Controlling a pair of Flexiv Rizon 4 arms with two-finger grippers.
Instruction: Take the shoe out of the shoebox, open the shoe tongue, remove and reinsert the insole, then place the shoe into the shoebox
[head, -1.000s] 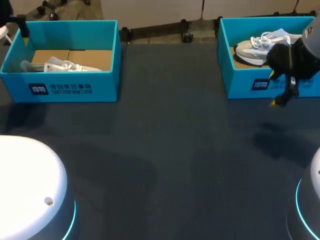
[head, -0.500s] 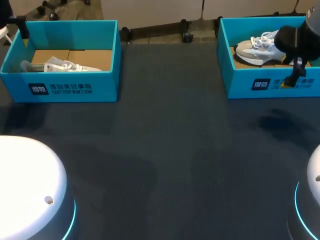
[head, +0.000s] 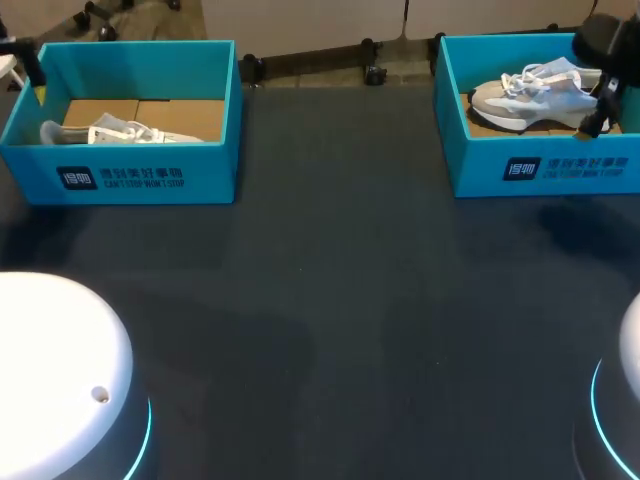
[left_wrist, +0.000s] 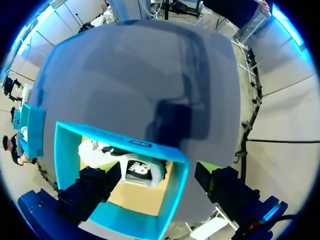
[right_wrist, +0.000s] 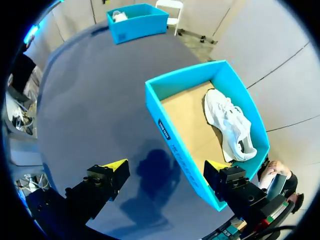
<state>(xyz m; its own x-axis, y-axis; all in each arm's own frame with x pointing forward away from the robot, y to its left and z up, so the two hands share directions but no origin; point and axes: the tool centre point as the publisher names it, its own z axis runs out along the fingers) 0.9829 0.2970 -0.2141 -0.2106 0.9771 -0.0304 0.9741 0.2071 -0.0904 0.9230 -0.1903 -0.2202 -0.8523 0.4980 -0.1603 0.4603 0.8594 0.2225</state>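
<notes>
Two blue shoeboxes stand at the table's far side. The left shoebox (head: 150, 175) holds a white shoe (head: 125, 131); my left gripper (head: 33, 68) hovers at its far left corner. In the left wrist view this gripper (left_wrist: 157, 167) is open above that box (left_wrist: 67, 150) and its shoe (left_wrist: 132, 167), holding nothing. The right shoebox (head: 560, 165) holds a grey-and-white shoe (head: 530, 95). My right gripper (head: 598, 112) hangs over its right end. It (right_wrist: 166, 165) is open and empty, high above the box's front wall (right_wrist: 170, 135), with the shoe (right_wrist: 230, 122) ahead of it.
The dark grey table (head: 330, 300) stretches between and in front of the boxes. The white robot bases (head: 60, 380) (head: 620, 400) fill the near corners. The other box (right_wrist: 137, 20) shows far off in the right wrist view.
My right gripper has risen and moved back, from in front of the right shoebox to over its right end. The left gripper has shifted slightly leftward. Both shoes lie as before.
</notes>
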